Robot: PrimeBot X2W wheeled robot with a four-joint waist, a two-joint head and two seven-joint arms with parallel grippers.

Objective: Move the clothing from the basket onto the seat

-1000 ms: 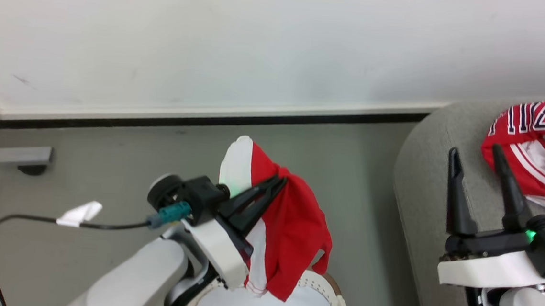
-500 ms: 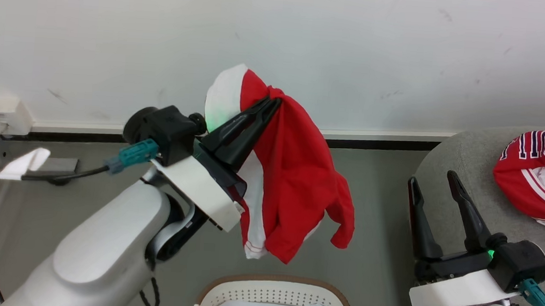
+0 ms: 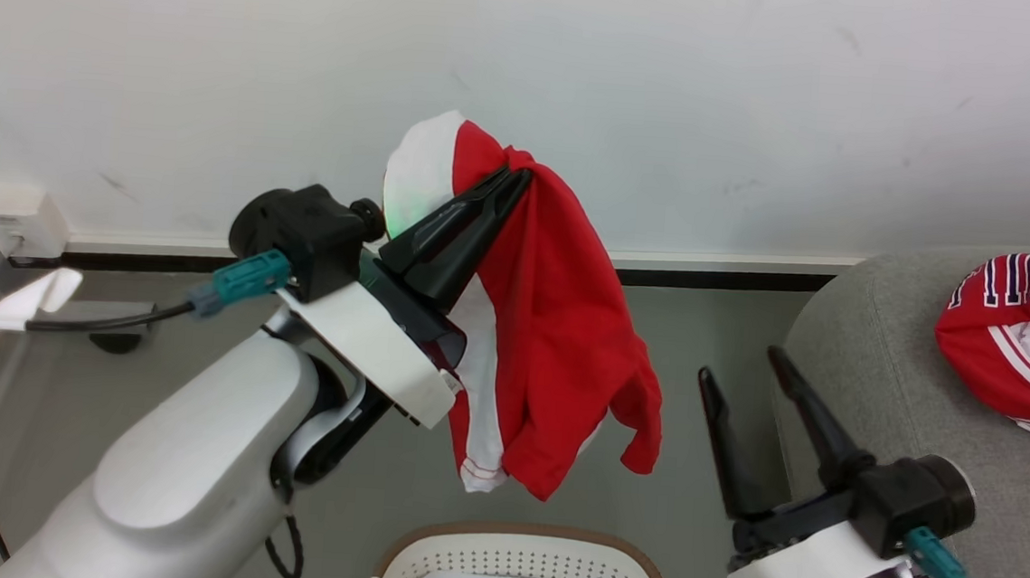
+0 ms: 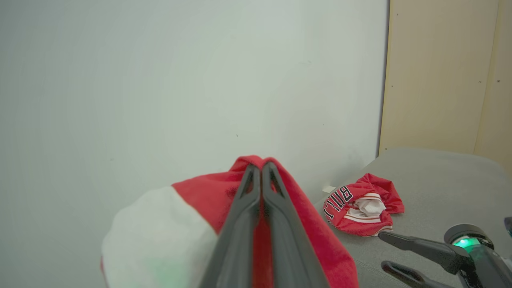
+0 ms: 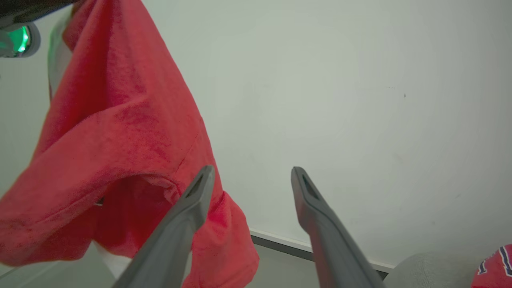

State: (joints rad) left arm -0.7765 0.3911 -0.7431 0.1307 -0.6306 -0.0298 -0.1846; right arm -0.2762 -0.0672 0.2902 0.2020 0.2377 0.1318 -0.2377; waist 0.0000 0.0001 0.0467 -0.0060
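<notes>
In the middle of the head view the left gripper (image 3: 515, 178) is gripping a red jersey (image 3: 556, 346) just beside its white patch, jaws pressed fully together on the fabric. The garment is hanging loose below them, in front of the white wall (image 3: 223, 51) and the grey floor (image 3: 712, 321). Its lowest fold is dangling above the white basket (image 3: 519, 561) at the bottom centre, clear of the tan rim

At the lower right the right gripper (image 3: 739, 364) is pointing up and to the left, its jaws standing wide apart and holding nothing. It is hovering just beside the rounded edge of the grey seat (image 3: 909, 353) at the right of the frame, near the hanging jersey but apart from it

A second jersey (image 3: 1010, 342), red with white stripes and dark-outlined letters, is lying crumpled on the seat at the right edge, well apart from both grippers
</notes>
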